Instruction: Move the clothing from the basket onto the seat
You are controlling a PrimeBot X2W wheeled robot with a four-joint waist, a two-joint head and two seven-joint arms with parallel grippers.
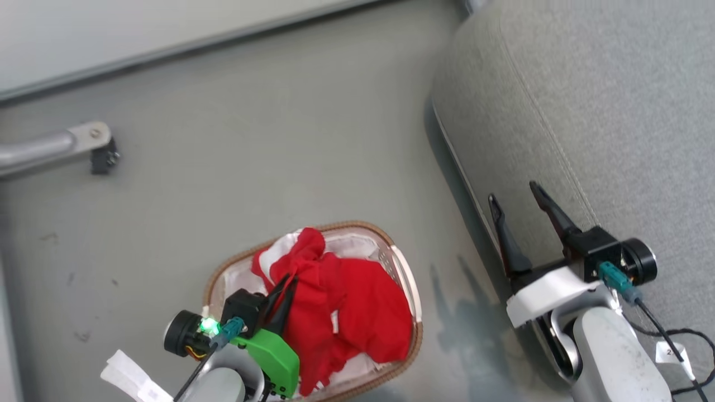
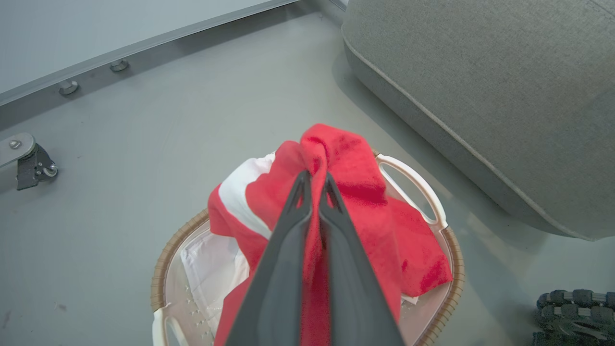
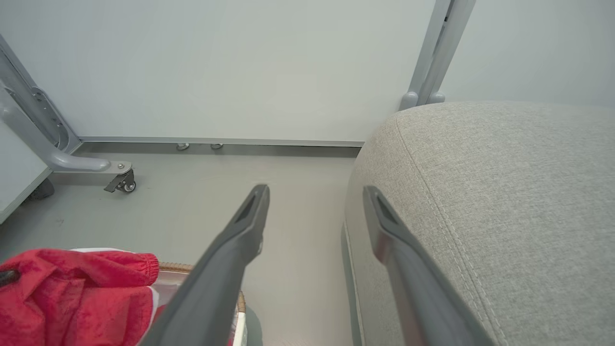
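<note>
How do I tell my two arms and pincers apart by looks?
Both have long tapering dark grey fingers, pale grey forearms and a teal connector. The left pincer carries a green bracket and a lit green light; the right pincer has a white bracket and a black cable with a white tag.
</note>
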